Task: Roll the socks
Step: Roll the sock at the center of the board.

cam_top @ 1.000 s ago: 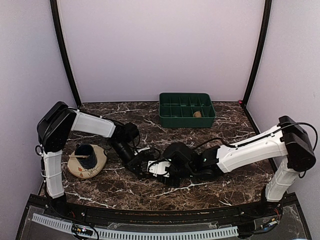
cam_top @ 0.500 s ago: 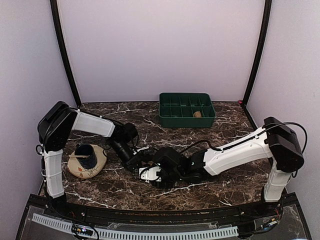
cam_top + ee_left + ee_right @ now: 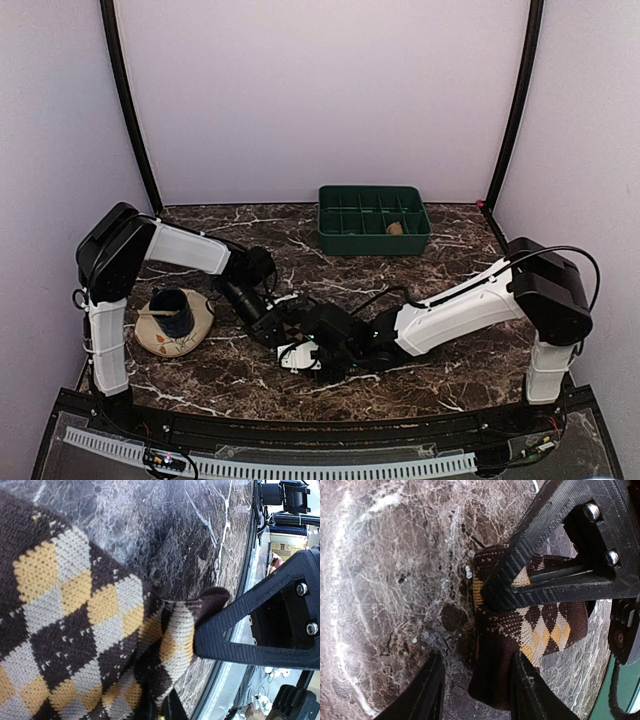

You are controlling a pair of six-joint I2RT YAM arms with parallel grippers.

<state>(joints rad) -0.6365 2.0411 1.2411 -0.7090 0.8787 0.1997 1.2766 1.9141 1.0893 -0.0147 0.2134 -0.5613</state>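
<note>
Where plain lilac walls (image 3: 320,90) closed in the scene at the back and on both sides, a dark brown marble-patterned table (image 3: 460,255) with white veins spread between them. Two white and black robot arms extended over it from the near edge. The left arm (image 3: 185,248) bent in from the left and the right arm (image 3: 465,305) lay low from the right, their ends together just left of the table's centre. A dark green tray (image 3: 373,245), divided into small compartments, sat at the far edge, right of centre and close to the back wall. On the left of the table, near the left arm's base, lay a round cream dish (image 3: 198,325) with orange marks, and a dark blue cup (image 3: 172,312) stood upright on it. Between the arm ends, on the table, lay a diamond-check sock (image 3: 75,620) knitted in dark brown, cream and yellow. The left gripper (image 3: 510,582) was clamped on a folded part of the sock. The right gripper (image 3: 477,690) had its fingers apart, straddling one end of the sock, with one finger touching the fabric. Smallest of all, a tan lump (image 3: 396,228) sat in one compartment of the tray's near row, toward the right, too small to identify.
</note>
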